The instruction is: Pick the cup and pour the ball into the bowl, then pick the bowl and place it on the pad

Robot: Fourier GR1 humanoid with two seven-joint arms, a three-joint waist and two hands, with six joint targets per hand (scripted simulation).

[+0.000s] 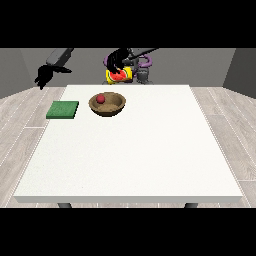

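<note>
No readable text, label or number shows anywhere (none legible).

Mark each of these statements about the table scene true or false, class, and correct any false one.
1. The small red ball lies inside the round brown wooden bowl. True.
2. The bowl stands on the flat green square pad. False: it stands on the white table, beside the pad.
3. The hand at the view's right holds the yellow and red cup above the table's far edge. True.
4. The hand at the view's left grips the pad. False: it hangs off the table, touching nothing.
</note>
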